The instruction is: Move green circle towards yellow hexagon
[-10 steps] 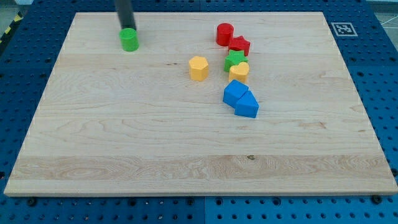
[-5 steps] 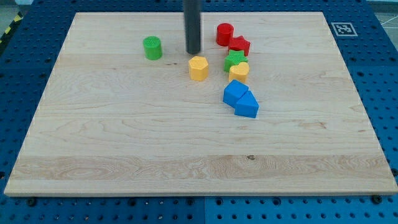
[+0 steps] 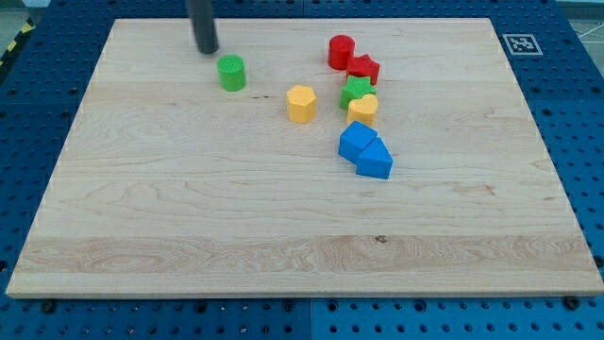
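Pale wood-grain surface sat on blue perforated base, fiducial tag at view's top right. Dark rod tool, gripless, grasped nothing; my tip stood just up-left of green circle, apart from it. Green circle, short matte cylinder, lay left of yellow hexagon, gap between. Rightward cluster: red cylinder, red star, green star, yellow heart, two blue blocks touching.

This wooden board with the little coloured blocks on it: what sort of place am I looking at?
Most likely a robotics lab bench. The wooden board sits on a blue perforated table, a printed square marker is stuck at its corner, and a dark rod ends in my tip, just up-left of the green circle.
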Controlling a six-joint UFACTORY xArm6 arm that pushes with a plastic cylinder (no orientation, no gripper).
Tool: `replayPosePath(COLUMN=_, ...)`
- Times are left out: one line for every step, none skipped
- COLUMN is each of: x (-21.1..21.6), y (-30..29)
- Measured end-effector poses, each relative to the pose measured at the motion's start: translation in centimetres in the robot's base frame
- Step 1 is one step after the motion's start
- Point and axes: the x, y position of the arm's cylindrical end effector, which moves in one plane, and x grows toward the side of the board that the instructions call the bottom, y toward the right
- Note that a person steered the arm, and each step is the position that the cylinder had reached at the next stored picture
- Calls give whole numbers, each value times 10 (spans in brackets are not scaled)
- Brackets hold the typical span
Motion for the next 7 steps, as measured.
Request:
replayPosePath(x=4, y=5)
replayPosePath(x=6, y=31)
replayPosePath(x=6, y=31)
replayPosePath(x=23, y=31)
replayPosePath(x=38, y=29)
replayPosePath(x=63, y=31)
replayPosePath(x=80, y=60)
